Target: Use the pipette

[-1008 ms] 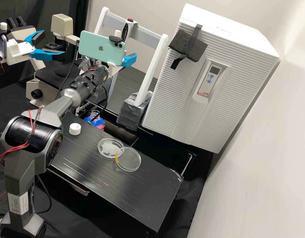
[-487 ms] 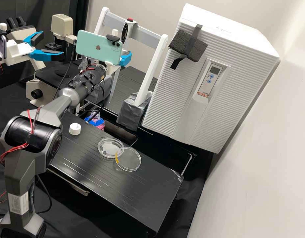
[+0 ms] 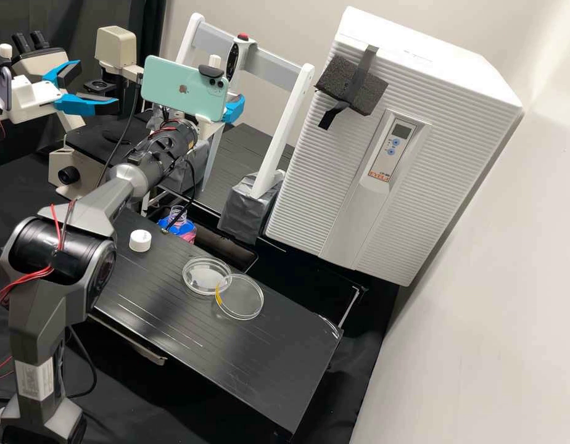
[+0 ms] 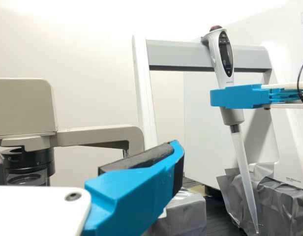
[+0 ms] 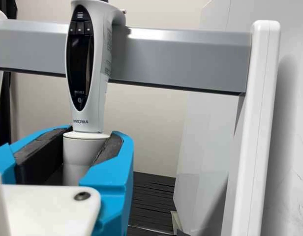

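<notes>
Right wrist view showed my right gripper point(image 5: 87, 143) closed on the pipette point(image 5: 87, 64) at its collar where it hung from the stand's crossbar point(image 5: 181, 59), my left gripper point(image 3: 99, 79) open and well apart; I judged a straight upward lift best, keeping the tip point(image 4: 250, 196) clear of the taped base point(image 4: 284, 201).

The pipette point(image 5: 87, 73) is a slim, white-grey electronic one with a long dark panel down its front and a red button on top. It hangs upright from the grey crossbar point(image 5: 191, 59) of a white stand, at the back of the worktop. A long, clear, tapering tip point(image 4: 245, 182) points straight down from its lower end. The right gripper point(image 5: 85, 140) sits around the round barrel just below the handle.
</notes>
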